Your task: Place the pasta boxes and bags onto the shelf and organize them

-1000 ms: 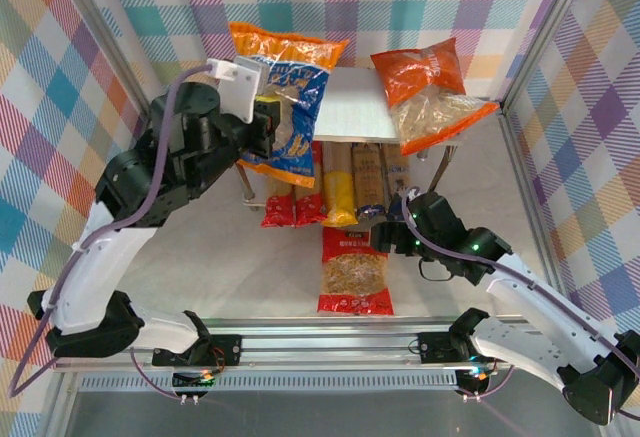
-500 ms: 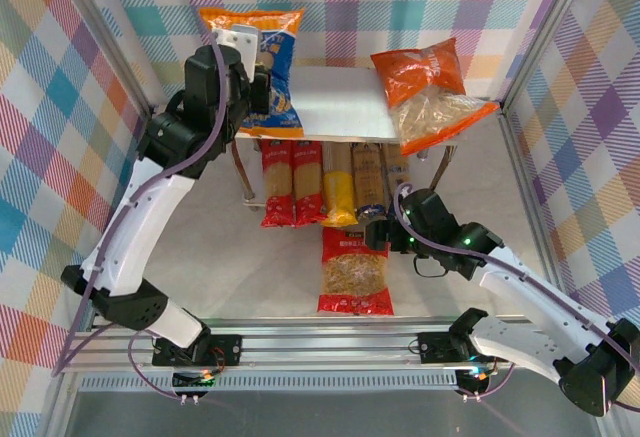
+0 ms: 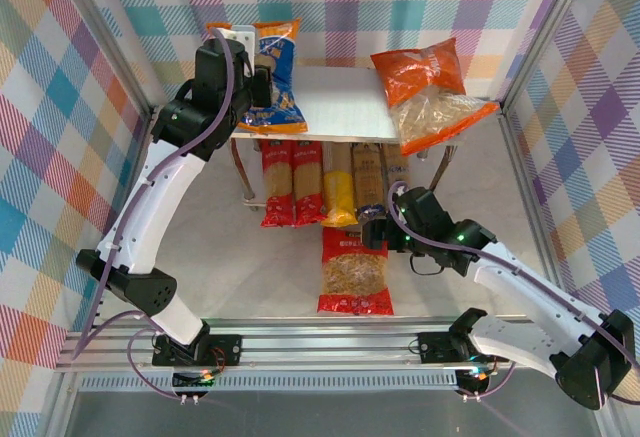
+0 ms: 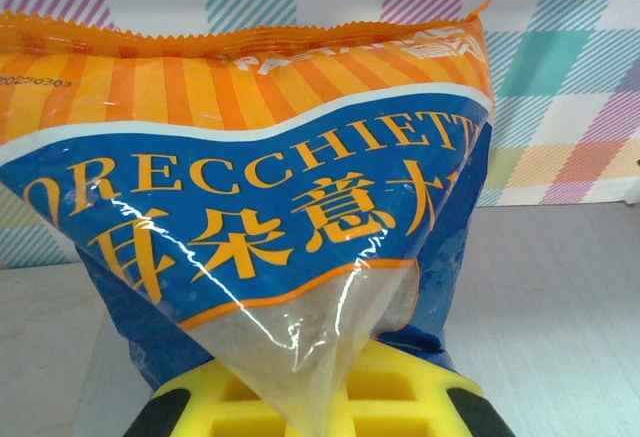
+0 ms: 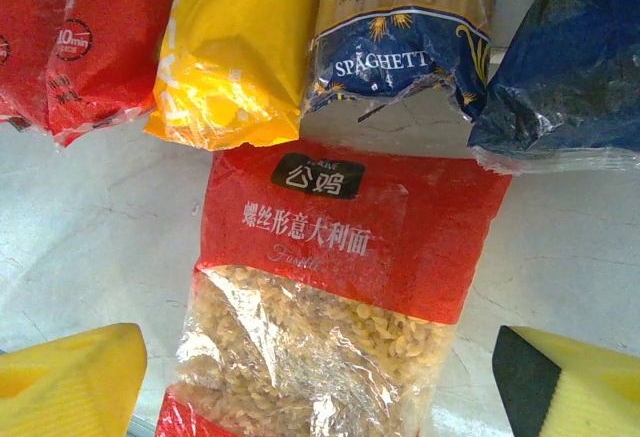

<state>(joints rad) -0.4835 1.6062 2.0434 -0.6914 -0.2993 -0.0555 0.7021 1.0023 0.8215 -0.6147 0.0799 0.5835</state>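
Pastel plaid walls [image 3: 90, 77] close round a pale tabletop [image 3: 200, 247], and at the upper middle of the overhead view stands the shelf [image 3: 345, 107], its grey top board bare in the centre. Beneath that board five spaghetti packs [image 3: 338, 189] lie side by side: two red, one yellow, two clear-fronted with dark blue ends. Their near ends poke out toward the bottom of the frame, and they look stowed on the lower tier, so that part reads as done. On the upper right of the top board lies the orange bag [image 3: 425, 92], tilted and hanging over the right edge, placed but untidy. At the upper left, the blue-and-orange bag [image 3: 275, 82] is over the left end of the board, pinched by the left hand [image 3: 256, 85]. In the left wrist view its yellow fingers [image 4: 400, 407] press on the bag's clear lower part; whether the bag rests on the board I cannot tell. The red bag [image 3: 355, 272] lies flat on the tabletop just below the packs' ends, not yet shelved. The right hand [image 3: 380, 233] hovers over its upper end, fingers spread wide and holding nothing. By my reckoning most is done. What remains is to let go of one bag, shelve the red one and straighten the orange.
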